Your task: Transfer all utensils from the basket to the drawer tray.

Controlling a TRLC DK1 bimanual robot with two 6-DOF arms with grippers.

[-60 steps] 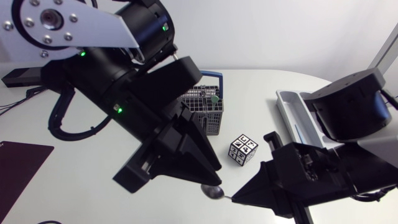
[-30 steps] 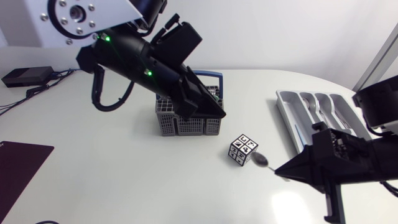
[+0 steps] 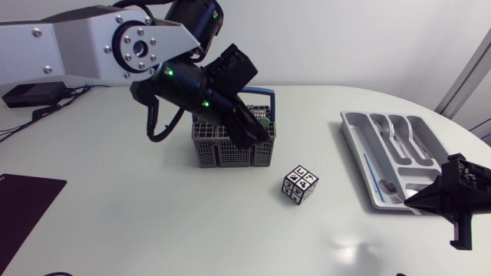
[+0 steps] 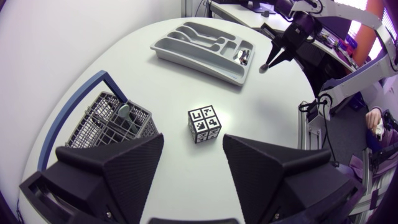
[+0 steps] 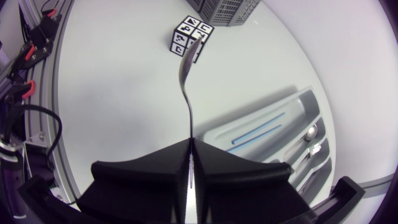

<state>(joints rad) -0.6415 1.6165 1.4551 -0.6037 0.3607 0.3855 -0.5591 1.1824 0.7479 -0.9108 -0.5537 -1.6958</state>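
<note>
The right tool [image 5: 191, 142] is gripping the slim, shiny metal spoon [image 5: 186, 68] by its handle; it is likely light, stiff and slippery. The left tool [image 4: 193, 143] is hanging released.

- Head view: you see the table [image 3: 115, 230] lit brightly and evenly from above, with one pale glare patch near the cube [image 3: 300, 185].
- Soft shadows hug the basket [image 3: 230, 149] and the cube.
- Right wrist view: the spoon [image 5: 186, 68] gleams, and the tray [image 5: 280, 118] casts a soft shadow.
</note>
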